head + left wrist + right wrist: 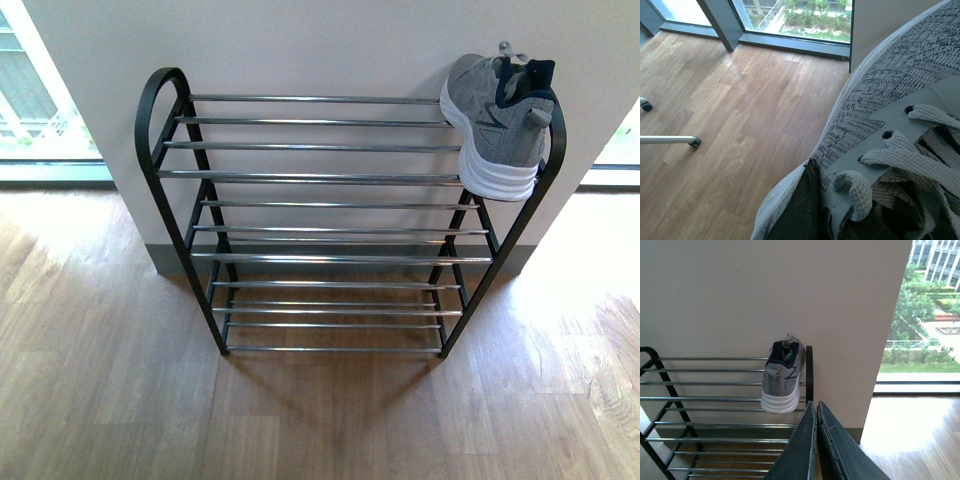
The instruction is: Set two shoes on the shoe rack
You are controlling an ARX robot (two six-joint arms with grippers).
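Observation:
One grey knit shoe (495,120) with a thick white sole rests on the top tier of the black shoe rack (310,176), at its right end, heel toward me. The right wrist view shows that same shoe (784,380) on the rack (715,384), ahead of my right gripper (816,405), which is shut with nothing in it and hangs apart from the shoe. The other shoe (890,95) fills the left wrist view, laces and grey upper close up. My left gripper (815,172) is shut on it near the collar, with only one dark finger (800,210) showing. Neither arm shows in the front view.
A white wall (330,50) stands right behind the rack, with floor-level windows (40,110) on both sides. Wooden floor (320,420) lies in front. A white furniture leg (670,140) and a black caster (646,105) stand on the floor below the held shoe.

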